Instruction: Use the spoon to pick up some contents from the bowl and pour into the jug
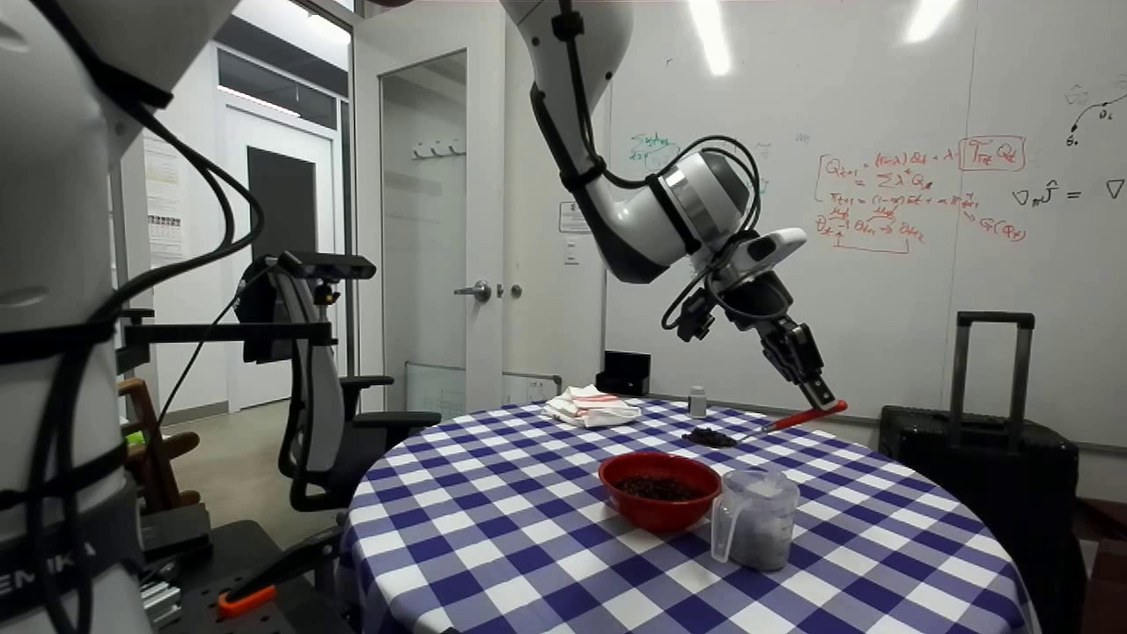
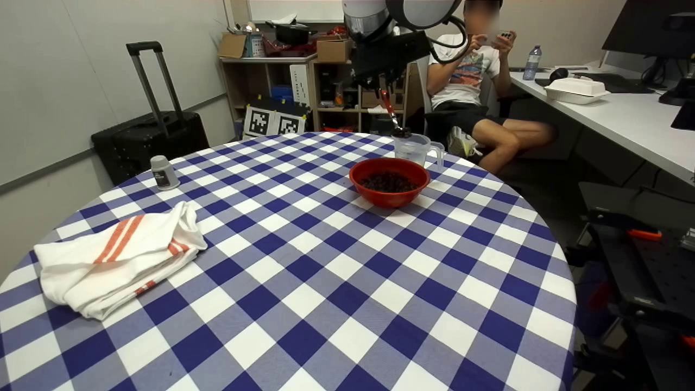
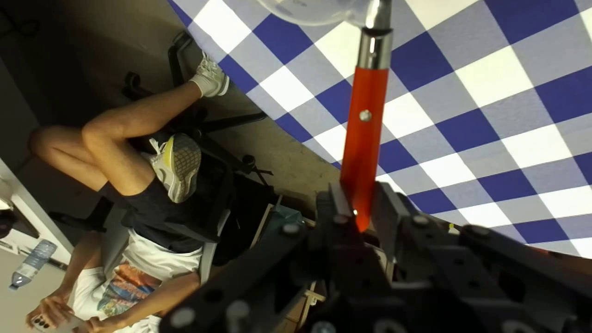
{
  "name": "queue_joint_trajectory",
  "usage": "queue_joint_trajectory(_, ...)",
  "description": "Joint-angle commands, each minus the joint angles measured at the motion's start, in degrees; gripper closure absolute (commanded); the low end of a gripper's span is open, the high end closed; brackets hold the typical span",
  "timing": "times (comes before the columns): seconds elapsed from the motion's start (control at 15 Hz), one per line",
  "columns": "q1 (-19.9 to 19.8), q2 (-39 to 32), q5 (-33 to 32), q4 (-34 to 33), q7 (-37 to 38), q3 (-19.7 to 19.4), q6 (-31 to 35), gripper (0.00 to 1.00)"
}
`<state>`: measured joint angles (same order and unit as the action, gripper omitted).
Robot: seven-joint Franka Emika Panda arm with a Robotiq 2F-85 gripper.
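We have the gripper [image 3: 362, 201] clamped on the spoon [image 3: 367, 125], red handle pinched btwn the two pads [image 3: 340, 200]. Metal neck runs to top edge of wrist view; spoon's head is out of frame there. In both exterior views we see spoon slanting down from the gripper, held up off the chequered tablecloth [image 2: 304, 304]. In an exterior view the dark heap [image 2: 402, 132] on the spoon's head lines up w/ rim of the clear jug [image 1: 764, 533]; we can't tell if it's over the opening.

Jug upright on the cloth, just beside the red bowl [image 1: 656, 515]; can't tell if the two touch. Bowl also upright, part-filled w/ dark bits [image 2: 388, 183], similar to the heap.

Same table: white towel [image 2: 117, 250], orange-red stripes, folded nr the edge; small grey bottle [image 2: 164, 174] nearby.

Off table we note: blk suitcase [image 1: 1012, 475]; whiteboard [image 1: 867, 97] w/ red & blk writing; seated person [image 2: 461, 70], face blurred, phone [image 2: 505, 36] raised; water bottle [image 2: 533, 64] & white takeaway box [image 2: 576, 89] on desk [image 2: 640, 117].
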<state>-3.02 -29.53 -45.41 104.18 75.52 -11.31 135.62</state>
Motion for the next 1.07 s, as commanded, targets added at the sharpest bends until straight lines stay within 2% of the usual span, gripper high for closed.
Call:
queue_joint_trajectory(0.0,0.07,1.47,0.55,1.04,-0.24,-1.62,0.83,0.95)
queue_joint_trajectory(0.53,0.00,3.75,-0.80,3.66,1.67,-3.82,1.35,0.95)
queue_joint_trajectory(1.0,0.35,4.34,-3.51,4.87,8.60,-5.52,1.14,0.95)
